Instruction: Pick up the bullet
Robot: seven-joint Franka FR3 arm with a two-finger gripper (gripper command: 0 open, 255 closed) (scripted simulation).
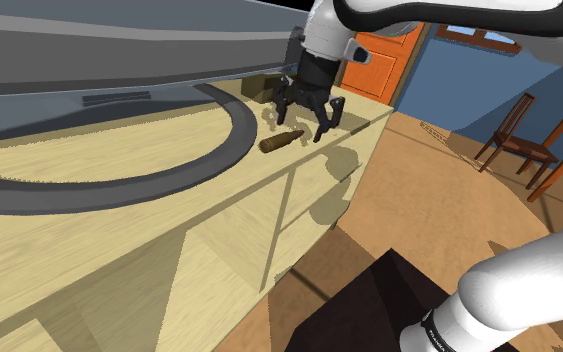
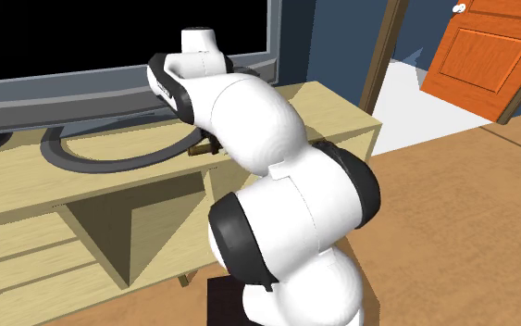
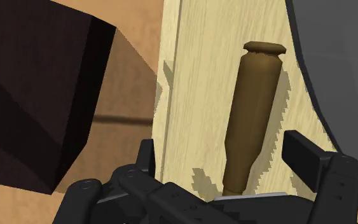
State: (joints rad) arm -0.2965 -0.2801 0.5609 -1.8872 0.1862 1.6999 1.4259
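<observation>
Nearest the shoulder camera, the arm's dark stand (image 1: 369, 310) sat below the pale wooden cabinet (image 1: 119, 230). On the cabinet's top, close to its front edge and toward its far end, the brown bullet (image 1: 281, 142) lay on its side beside the grey curved television foot (image 1: 231, 130). The end effector (image 1: 301, 128) hung over it, released, fingers spread either side without touching. Beyond stood a small dark box (image 1: 257, 88) and an orange door (image 1: 374, 65). This looked like the approach before grasping; the remaining height was hard to judge, perhaps little. The next move called for lowering straight down, then closing across the bullet's body.
</observation>
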